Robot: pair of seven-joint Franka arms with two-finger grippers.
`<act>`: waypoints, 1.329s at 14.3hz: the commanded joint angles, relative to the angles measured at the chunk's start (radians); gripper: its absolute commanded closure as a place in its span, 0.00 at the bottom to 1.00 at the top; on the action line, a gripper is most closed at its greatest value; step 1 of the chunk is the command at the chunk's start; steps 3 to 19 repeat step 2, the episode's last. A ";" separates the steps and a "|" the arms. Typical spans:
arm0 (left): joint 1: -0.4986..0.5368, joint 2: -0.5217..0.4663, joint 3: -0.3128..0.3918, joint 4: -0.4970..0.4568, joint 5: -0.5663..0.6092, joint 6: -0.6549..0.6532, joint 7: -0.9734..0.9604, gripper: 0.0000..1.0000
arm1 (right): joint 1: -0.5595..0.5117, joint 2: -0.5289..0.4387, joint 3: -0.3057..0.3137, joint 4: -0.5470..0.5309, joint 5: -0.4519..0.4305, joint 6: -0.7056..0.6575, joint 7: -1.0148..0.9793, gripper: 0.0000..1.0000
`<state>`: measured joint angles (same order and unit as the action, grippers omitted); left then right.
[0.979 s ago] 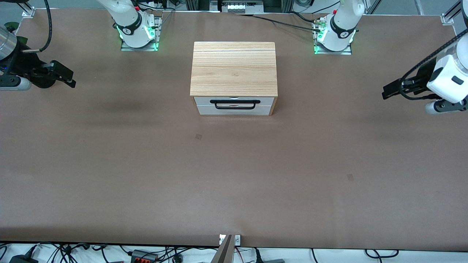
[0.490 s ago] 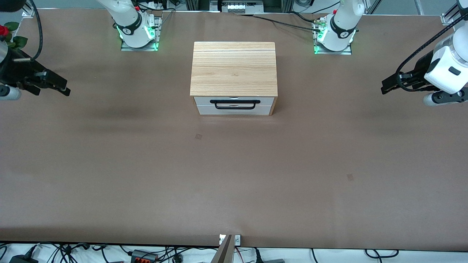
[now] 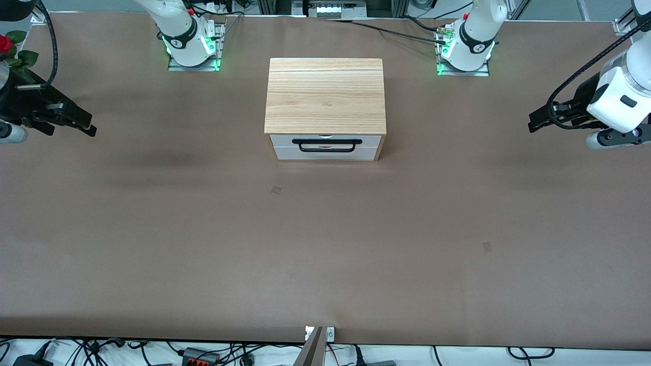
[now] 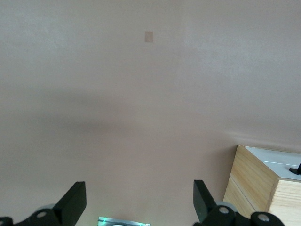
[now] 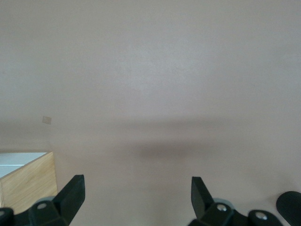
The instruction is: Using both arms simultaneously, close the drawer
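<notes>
The light-wood cabinet (image 3: 325,96) stands mid-table near the arms' bases. Its drawer (image 3: 325,141), a white front with a black bar handle (image 3: 326,146), sits flush with the cabinet's face, and no wood inside shows. My left gripper (image 3: 535,122) hangs open and empty over the left arm's end of the table, well apart from the cabinet. My right gripper (image 3: 87,126) hangs open and empty over the right arm's end. The left wrist view shows its open gripper (image 4: 138,200) and a corner of the cabinet (image 4: 254,183). The right wrist view shows its open gripper (image 5: 136,193) and a cabinet corner (image 5: 28,181).
A plain white panel (image 3: 325,153) lies below the drawer. The brown table (image 3: 325,244) stretches wide between the cabinet and the front camera. Both arm bases (image 3: 193,48) (image 3: 465,51) stand beside the cabinet. A red flower (image 3: 5,43) shows at the right arm's end.
Both grippers have hardly moved. The right arm's wrist is still partly in frame. The drawer and cabinet have not moved.
</notes>
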<state>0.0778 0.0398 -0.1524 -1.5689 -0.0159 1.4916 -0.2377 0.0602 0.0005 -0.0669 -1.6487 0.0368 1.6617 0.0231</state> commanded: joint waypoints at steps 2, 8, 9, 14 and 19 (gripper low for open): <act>0.000 -0.006 -0.006 -0.008 0.016 0.009 0.018 0.00 | 0.006 -0.005 -0.005 0.010 -0.023 -0.016 -0.005 0.00; 0.000 -0.006 -0.006 -0.008 0.016 0.009 0.018 0.00 | 0.006 -0.005 -0.005 0.010 -0.023 -0.016 -0.005 0.00; 0.000 -0.006 -0.006 -0.008 0.016 0.009 0.018 0.00 | 0.006 -0.005 -0.005 0.010 -0.023 -0.016 -0.005 0.00; 0.000 -0.006 -0.006 -0.008 0.016 0.009 0.018 0.00 | 0.006 -0.005 -0.005 0.010 -0.023 -0.016 -0.005 0.00; 0.000 -0.006 -0.006 -0.008 0.016 0.009 0.018 0.00 | 0.006 -0.005 -0.005 0.010 -0.023 -0.016 -0.005 0.00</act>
